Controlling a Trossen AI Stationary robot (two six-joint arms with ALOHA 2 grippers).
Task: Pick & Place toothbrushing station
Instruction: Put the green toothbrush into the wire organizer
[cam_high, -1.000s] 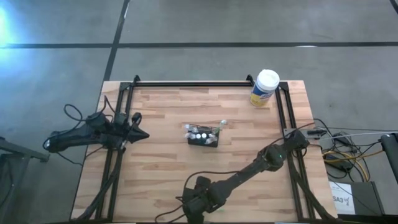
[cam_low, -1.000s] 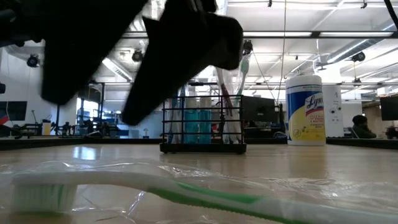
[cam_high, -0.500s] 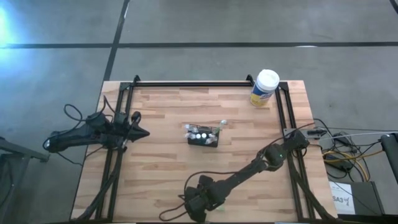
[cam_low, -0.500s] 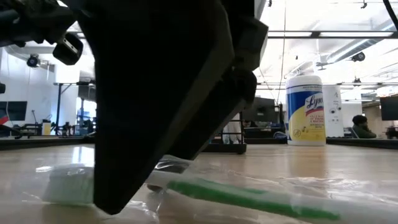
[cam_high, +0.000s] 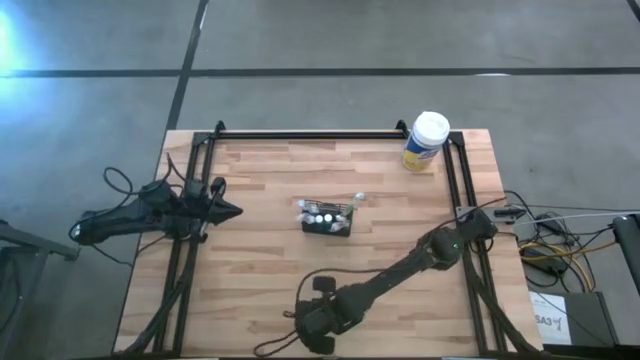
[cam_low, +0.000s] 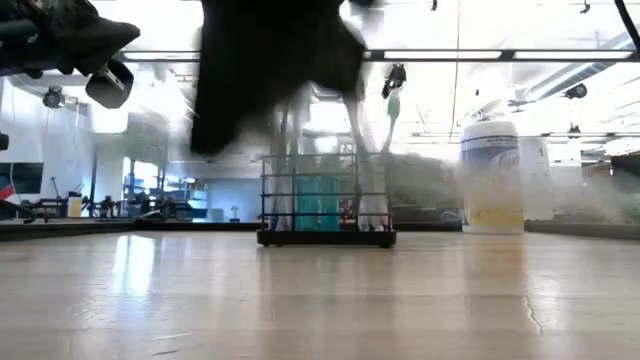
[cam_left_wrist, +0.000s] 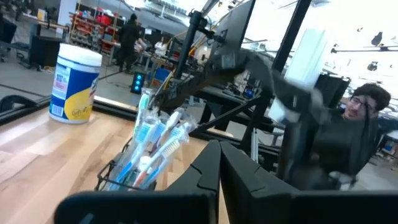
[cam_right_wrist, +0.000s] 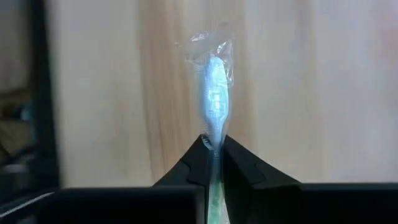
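The black mesh holder (cam_high: 327, 219) stands on the table's middle, with several toothbrushes upright in it; it also shows in the low view (cam_low: 325, 205) and the left wrist view (cam_left_wrist: 149, 158). My right gripper (cam_high: 319, 291), near the table's near edge, is shut on a green toothbrush in a clear wrapper (cam_right_wrist: 214, 93). In the low view my right gripper is a dark blur (cam_low: 270, 70) above the table. My left gripper (cam_high: 231, 211) is shut and empty at the table's left edge, its fingers (cam_left_wrist: 219, 163) pointing toward the holder. My right gripper pinches the green toothbrush between its two fingers at the neck (cam_right_wrist: 215, 138), just behind the wrapped head. The brush lies along the fingers and its head (cam_right_wrist: 214, 99) sticks out past the fingertips. The low view shows no brush on the table, so it is lifted clear.
A large yellow canister with a white lid (cam_high: 425, 142) stands at the table's far right corner. Black frame rails (cam_high: 310, 134) run along the far edge and both sides. A person (cam_left_wrist: 360, 106) shows beyond the table in the left wrist view.
My right gripper has come down on the green toothbrush lying near the table's near edge, taken hold of it and gone up. The toothbrush, which lay flat on the table, is now lifted clear.
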